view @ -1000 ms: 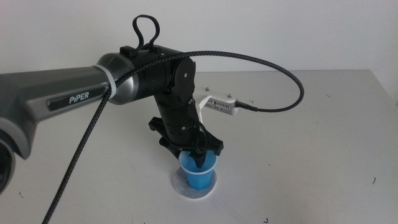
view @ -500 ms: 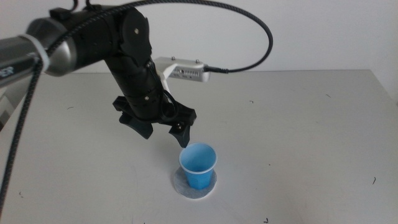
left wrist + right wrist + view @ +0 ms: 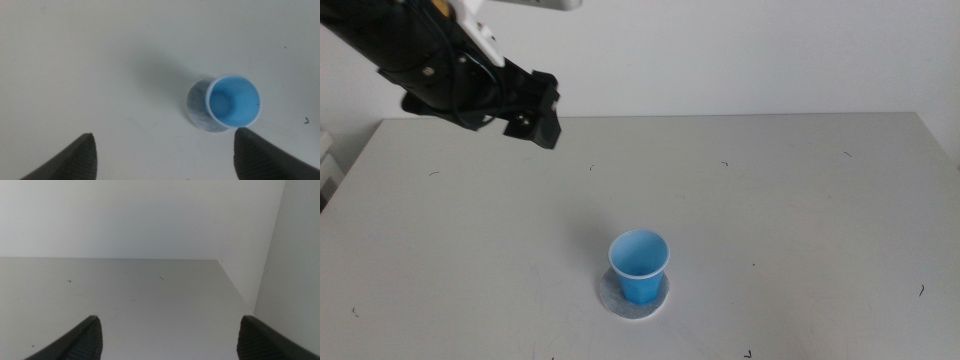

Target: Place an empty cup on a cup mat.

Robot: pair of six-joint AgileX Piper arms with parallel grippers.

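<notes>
The blue cup (image 3: 639,265) stands upright on the grey cup mat (image 3: 612,296) near the table's front middle. In the left wrist view the cup (image 3: 233,100) shows its pale blue empty inside, with the mat (image 3: 198,106) under it. My left gripper (image 3: 533,113) is high above the table's back left, far from the cup, open and empty; its jaws stand wide apart (image 3: 162,155) in its wrist view. My right gripper (image 3: 167,337) is out of the middle view, open and empty over bare table.
The grey table (image 3: 800,200) carries only small dark specks. Its back edge meets a white wall. The right wrist view shows the table (image 3: 140,295) ending at a wall corner.
My left gripper let go of the cup, rose and drew back to the upper left. The cup stays upright on the mat.
</notes>
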